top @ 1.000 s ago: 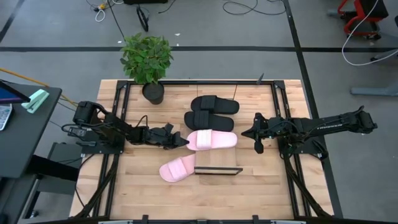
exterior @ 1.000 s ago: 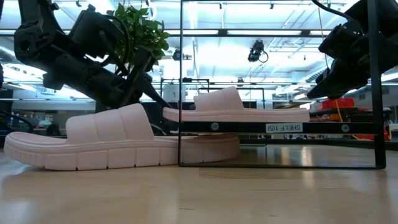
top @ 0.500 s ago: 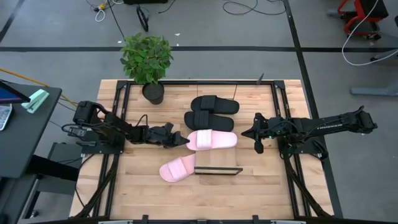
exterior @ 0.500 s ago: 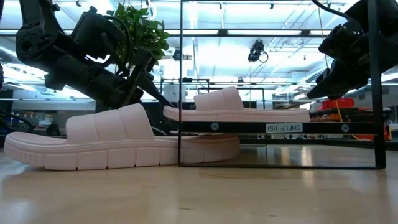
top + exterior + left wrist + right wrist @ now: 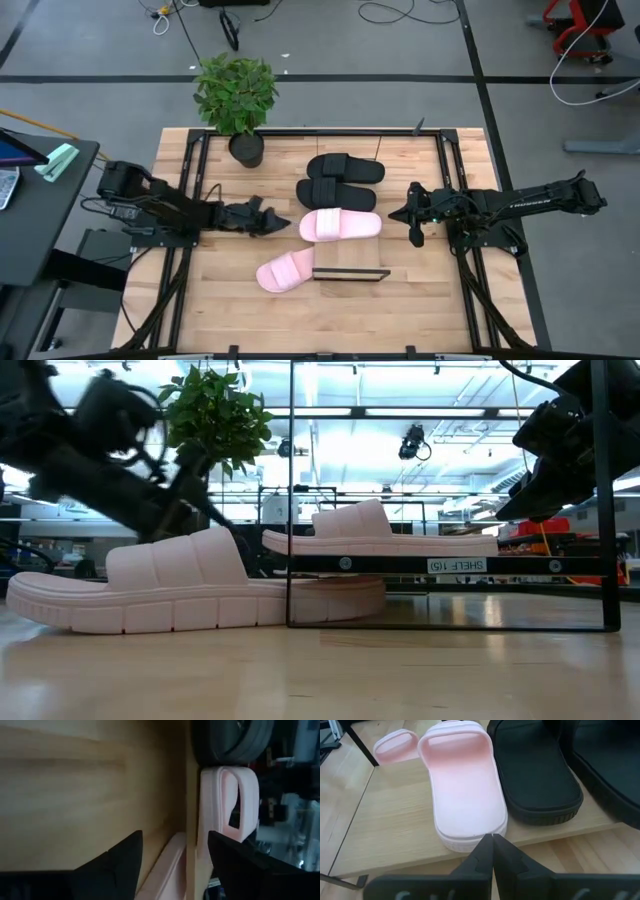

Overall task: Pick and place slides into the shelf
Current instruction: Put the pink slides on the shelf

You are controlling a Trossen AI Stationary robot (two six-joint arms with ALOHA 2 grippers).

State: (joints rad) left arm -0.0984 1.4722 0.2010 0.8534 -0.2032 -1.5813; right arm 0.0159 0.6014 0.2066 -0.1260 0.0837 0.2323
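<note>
Three slides sit on the shelf (image 5: 345, 245): two black slides (image 5: 343, 168) at the far end and one pink slide (image 5: 340, 224) next to them. The fourth, a loose pink slide (image 5: 286, 270), lies on the table (image 5: 225, 300) just off the shelf's near end, its heel end reaching the frame. So one slide is left to place, by my reading.

The left gripper (image 5: 268, 218) hangs just beside the shelved pink slide, apart from it, fingers (image 5: 117, 865) spread and empty. The right gripper (image 5: 413, 214) waits on the other side of the shelf, fingers pressed together on nothing, pointing at the shelved pink slide.

Risks from here, as I judge them:
- The shelved pink slide lies close to the shelf's long edge on the right arm's side; a brush from either arm could tip it off.
- The free board looks short, so the last slide may crowd its neighbour or overhang the near end.
- The loose slide lies at an angle against the frame; a grasp on its soft strap could twist it, or drag it into the frame and shift the shelf.
- Reaching from where it is, the left arm could sweep past the shelved slides.
</note>
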